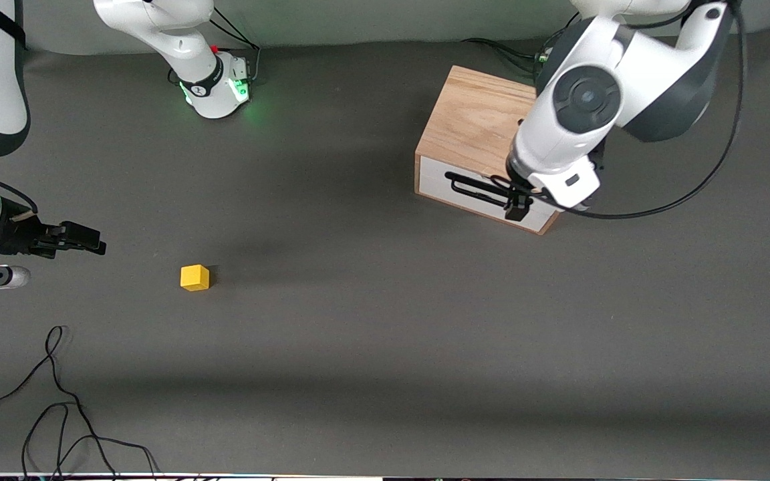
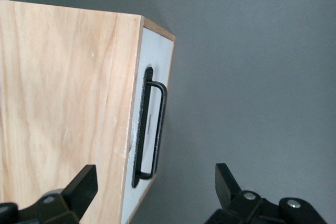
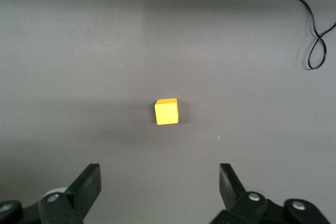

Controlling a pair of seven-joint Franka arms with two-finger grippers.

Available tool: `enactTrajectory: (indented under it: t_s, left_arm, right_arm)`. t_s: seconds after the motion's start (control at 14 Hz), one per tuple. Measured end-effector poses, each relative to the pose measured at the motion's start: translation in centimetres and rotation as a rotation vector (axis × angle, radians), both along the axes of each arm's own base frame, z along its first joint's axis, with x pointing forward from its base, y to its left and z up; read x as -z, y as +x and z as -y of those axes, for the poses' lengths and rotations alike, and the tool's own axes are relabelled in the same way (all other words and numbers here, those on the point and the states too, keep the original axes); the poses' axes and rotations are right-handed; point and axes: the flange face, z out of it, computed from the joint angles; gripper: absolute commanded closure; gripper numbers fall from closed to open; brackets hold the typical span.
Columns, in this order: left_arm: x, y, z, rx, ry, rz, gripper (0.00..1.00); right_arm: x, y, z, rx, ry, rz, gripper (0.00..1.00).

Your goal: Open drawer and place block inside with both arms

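The wooden box (image 1: 475, 120) stands toward the left arm's end of the table, its white-fronted drawer (image 1: 438, 184) closed, with a black bar handle (image 1: 472, 187). My left gripper (image 1: 515, 206) hangs open over the box's front edge at one end of the handle. In the left wrist view (image 2: 156, 182) one finger is over the box top (image 2: 63, 103), the other over the table, with the handle (image 2: 153, 129) between them. The yellow block (image 1: 194, 277) lies on the table toward the right arm's end. My right gripper (image 1: 81, 239) is open and empty above the table beside the block (image 3: 166, 112).
Loose black cables (image 1: 57, 401) lie near the front edge at the right arm's end, and also show in the right wrist view (image 3: 315, 30). The right arm's green-lit base (image 1: 218, 87) stands at the table's back edge. Dark grey mat (image 1: 371, 321) covers the table.
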Motion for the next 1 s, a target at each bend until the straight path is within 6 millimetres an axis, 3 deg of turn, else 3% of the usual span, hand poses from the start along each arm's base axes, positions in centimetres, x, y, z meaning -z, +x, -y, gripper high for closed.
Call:
enactTrajectory:
  t_s: [0.28,1.0]
  left_arm:
    - [4.9,-0.4,2.0,0.043,0.022,-0.050,0.00]
    - [11.3,-1.6,2.5,0.085,0.046,-0.025,0.00]
  right_arm:
    - [0.1,0.0,0.0,0.000,0.000,-0.003,0.00]
    - [0.4,-0.1,0.0,0.000,0.000,-0.008,0.00]
